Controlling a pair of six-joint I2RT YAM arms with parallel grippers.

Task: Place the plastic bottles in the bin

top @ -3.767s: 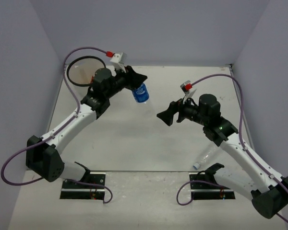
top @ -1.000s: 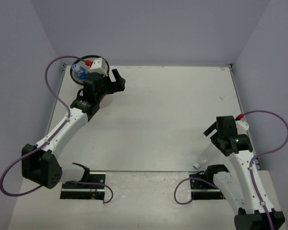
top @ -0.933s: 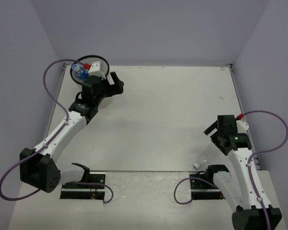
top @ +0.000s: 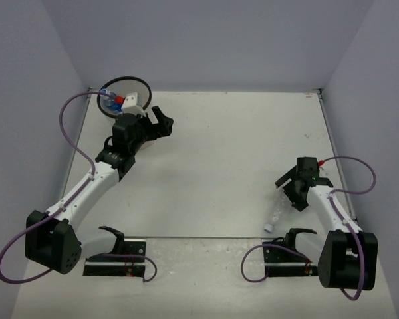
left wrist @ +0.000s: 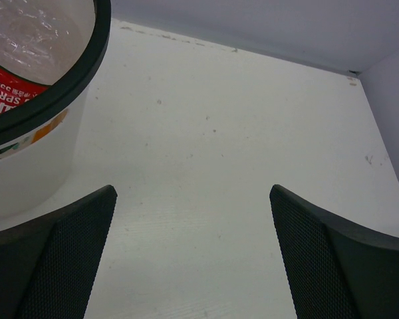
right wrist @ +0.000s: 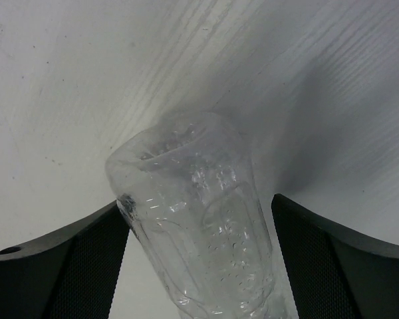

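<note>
Pale lavender walls close in a white table [top: 219,146] on three sides. The bin [top: 142,84] stands in the far left corner, near both walls. It is a translucent white bucket with a thin black round rim. A red-labelled bottle [left wrist: 13,93] shows inside it, and from above a blue-labelled bottle [top: 107,101] lies within the rim.

The plain clear bottle [right wrist: 199,232] lies on its side at the near right of the table. It has no label and its wall is ribbed and dimpled. Its white cap [top: 268,228] points at the table's near edge, just beside it.

The right jaws straddle the bottle's base end, partly open and not clamped. One pad [right wrist: 86,259] looks to touch its side, and the other [right wrist: 332,266] stands just apart.

The left jaws are spread wide and hold nothing. Their pads [left wrist: 60,259] hang over the table just beside the bin's wall.

A broad stretch of white table lies between the two arms. The right arm [top: 332,212] is folded close to the right wall.
</note>
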